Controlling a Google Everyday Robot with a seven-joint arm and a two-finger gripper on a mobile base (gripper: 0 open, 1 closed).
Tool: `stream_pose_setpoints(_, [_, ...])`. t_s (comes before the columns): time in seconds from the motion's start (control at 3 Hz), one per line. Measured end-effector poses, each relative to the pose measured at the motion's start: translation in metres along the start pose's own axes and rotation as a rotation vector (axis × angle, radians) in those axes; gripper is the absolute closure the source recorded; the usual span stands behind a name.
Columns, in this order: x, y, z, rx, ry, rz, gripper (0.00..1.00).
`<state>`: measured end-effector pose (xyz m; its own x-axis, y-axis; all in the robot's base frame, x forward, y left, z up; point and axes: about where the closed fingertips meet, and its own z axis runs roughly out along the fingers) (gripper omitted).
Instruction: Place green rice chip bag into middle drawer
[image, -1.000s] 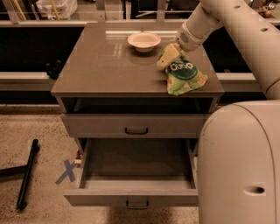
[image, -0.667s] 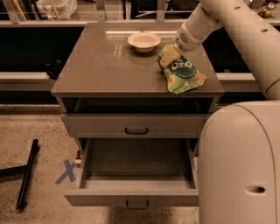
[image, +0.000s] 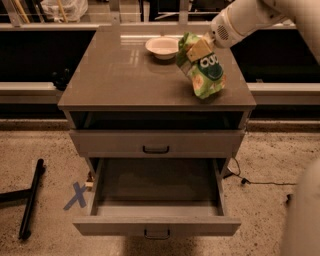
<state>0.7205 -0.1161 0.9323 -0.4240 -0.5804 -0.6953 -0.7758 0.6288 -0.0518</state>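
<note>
The green rice chip bag (image: 205, 71) hangs tilted above the right side of the cabinet top (image: 120, 75), its lower end close to the surface. My gripper (image: 196, 50) comes in from the upper right and is shut on the bag's upper end. The middle drawer (image: 156, 200) is pulled out wide below, and I see nothing inside it. Its dark handle (image: 156, 233) faces the front. The handled drawer front (image: 156, 142) above it is shut.
A white bowl (image: 162, 47) stands at the back of the cabinet top, just left of the bag. A black bar (image: 31, 200) and a blue tape cross (image: 76, 195) lie on the floor to the left. A cable (image: 255, 181) runs on the right.
The bag has been lifted off the cabinet top and now hangs from my gripper. My arm has also shifted, so more of the floor shows on the right.
</note>
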Motion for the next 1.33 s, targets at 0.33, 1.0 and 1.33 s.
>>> stream_pose_setpoints(0.33, [-0.008,0.035,-0.038,-0.010,-0.078,-0.089,1.00])
stream_pose_setpoints(1.0, [0.007,0.048,-0.039,-0.043,-0.056,-0.105,1.00])
stream_pose_setpoints(1.33, [0.028,0.070,-0.050,-0.068,-0.062,-0.099,1.00])
